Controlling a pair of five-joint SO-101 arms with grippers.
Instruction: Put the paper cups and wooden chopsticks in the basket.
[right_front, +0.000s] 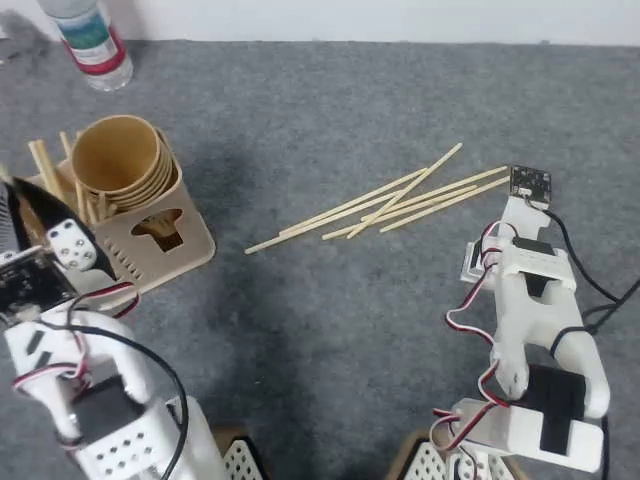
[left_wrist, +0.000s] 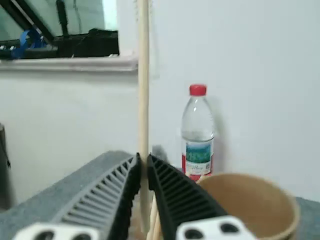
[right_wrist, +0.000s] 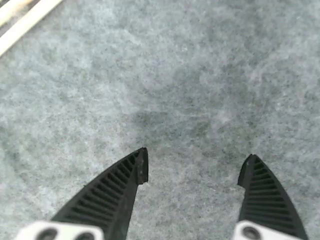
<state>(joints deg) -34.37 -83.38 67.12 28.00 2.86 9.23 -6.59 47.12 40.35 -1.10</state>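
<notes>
I am looking down at the gray mat (right_front: 300, 340). The basket (right_front: 170, 255) is sitting at about 9 o'clock on it. The paper cups (right_front: 118, 158) are sitting stacked inside the basket. A few stored chopsticks (right_front: 45, 168) are standing in the basket too, just beside the cups on their 9 o'clock side. The loose chopsticks (right_front: 390, 205) are lying in a messy bunch on the mat. They are near the middle, a bit toward 2 o'clock, well apart from the basket. A water bottle (right_front: 92, 40) is standing at 11 o'clock, past the basket.

My left arm (right_front: 60, 330) is sitting at 8 o'clock, right next to the basket. In its wrist view, the left gripper (left_wrist: 143, 167) is pinching one held chopstick (left_wrist: 143, 75) tight between its two fingers. That chopstick is standing straight up. The top cup and the bottle are showing just past it.

My right arm (right_front: 535, 300) is sitting at 4 o'clock, and its tip is near the loose chopsticks. The right gripper (right_wrist: 192, 167) is holding its fingers wide apart with nothing between them, over bare mat.
</notes>
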